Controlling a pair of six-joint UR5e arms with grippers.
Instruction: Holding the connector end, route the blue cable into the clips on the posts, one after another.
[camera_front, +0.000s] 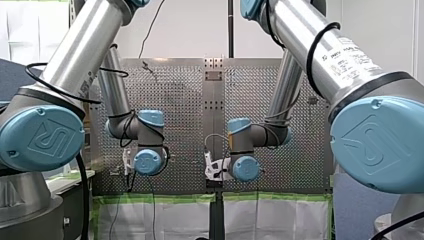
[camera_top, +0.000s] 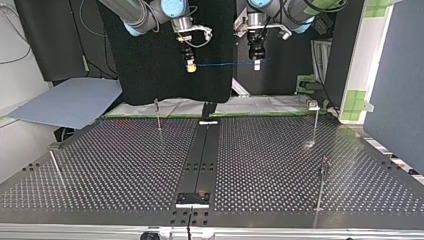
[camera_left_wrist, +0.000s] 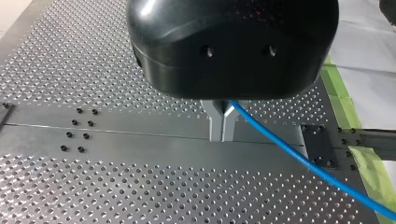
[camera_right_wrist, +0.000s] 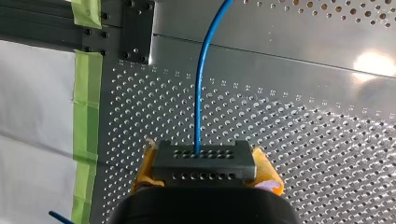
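- Top view: blue cable (camera_top: 225, 64) strung nearly level between the two grippers, in the air above the far edge of the perforated table (camera_top: 125, 165).
- Same view: my right gripper (camera_top: 190, 66) at the cable's left end, my left gripper (camera_top: 256, 64) towards its right end.
- Four thin posts stood on the table: one far left of centre (camera_top: 158, 115), one far right (camera_top: 316, 125), one near right (camera_top: 321, 187), and one leaning at the near left (camera_top: 55, 165). The cable was well apart from all of them. The clips were too small to read.
- Left wrist view alone showed that grip: the metal fingers (camera_left_wrist: 215, 123) were pressed together on the cable, which ran off to one side over the table.
- Right wrist view alone showed the connector (camera_right_wrist: 204, 163), a black block with rows of small holes. It was clamped between yellow pads (camera_right_wrist: 267, 171), and the cable rose straight ahead out of it.
- Green tape (camera_right_wrist: 86, 93) edged the table beside that gripper.
- Front view: only my left arm (camera_front: 115, 85) and my right arm (camera_front: 287, 85) reaching over the table. Their blue wrist joints covered the fingers, and I could not make out the cable there.
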